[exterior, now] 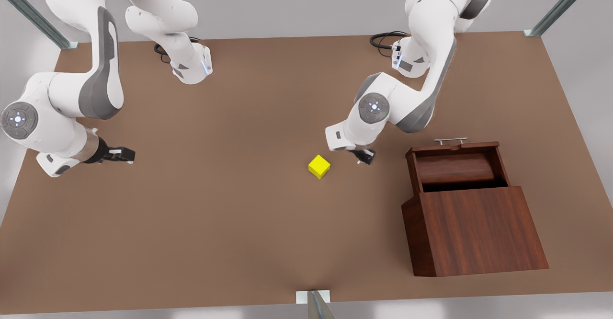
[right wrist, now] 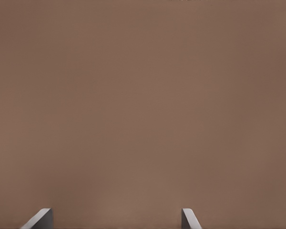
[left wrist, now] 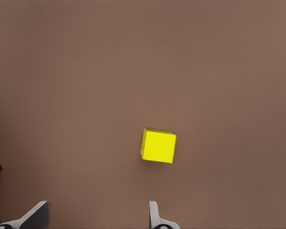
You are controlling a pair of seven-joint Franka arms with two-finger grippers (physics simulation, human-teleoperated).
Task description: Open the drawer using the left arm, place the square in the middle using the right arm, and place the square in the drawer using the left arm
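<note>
Right now the square [exterior: 319, 166] sits on the brown table [exterior: 215, 223], near its middle. It is a small yellow block, and nothing is touching it.

The left gripper [exterior: 365, 156] hangs just beside the square, on the side nearer the cabinet [exterior: 474, 228]. In the left wrist view its two fingers [left wrist: 155, 217] are spread wide apart and hold nothing. The square [left wrist: 158, 146] lies a little way in front of them, closer to one finger than the other.

The drawer [exterior: 455, 165] is pulled out of the cabinet, and you can see down into it. Nothing is in the part you can see. Its silver handle [exterior: 450, 141] is on the far end, away from the cabinet's slanted top.

The right gripper [exterior: 119, 155] waits well away from the square, on the side far from the cabinet. In the right wrist view its fingers [right wrist: 190, 219] are spread wide over bare table and hold nothing too.
</note>
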